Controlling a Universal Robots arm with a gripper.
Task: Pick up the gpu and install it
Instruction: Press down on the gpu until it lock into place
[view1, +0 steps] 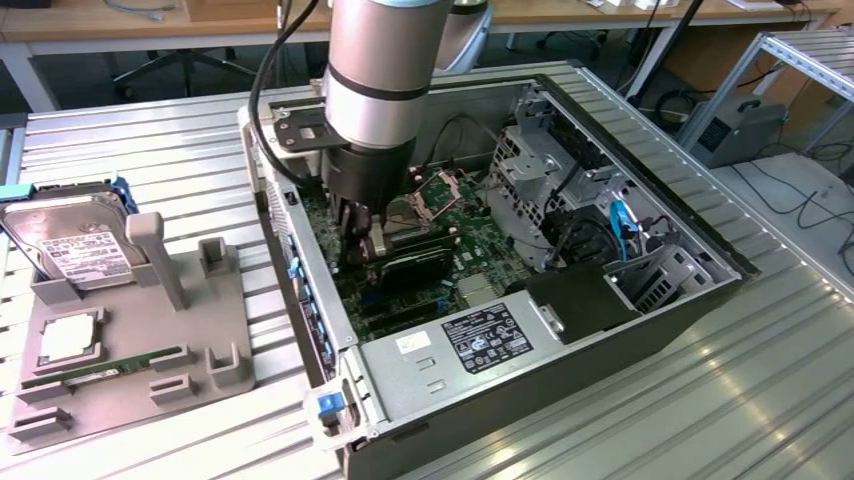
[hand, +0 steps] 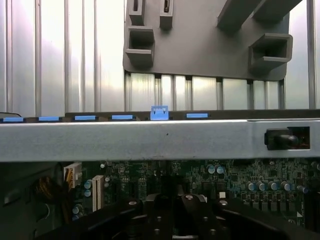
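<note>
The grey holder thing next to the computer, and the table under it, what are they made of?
The grey holder looks like matte plastic: one flat dull colour, chunky moulded slots, no shine. The table looks like bare metal, probably aluminium: silvery ribbed strips that reflect light. The computer case seems to be sheet metal, with thin bent grey edges.

A thick silver-grey tubular arm (view1: 380, 70) with a dark band, black wrist housing, black cable alongside.

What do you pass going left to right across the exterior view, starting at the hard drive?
Hard drive → grey holder tray → gripper lowered into the computer case → gpu → drive cage → blue cable.
</note>
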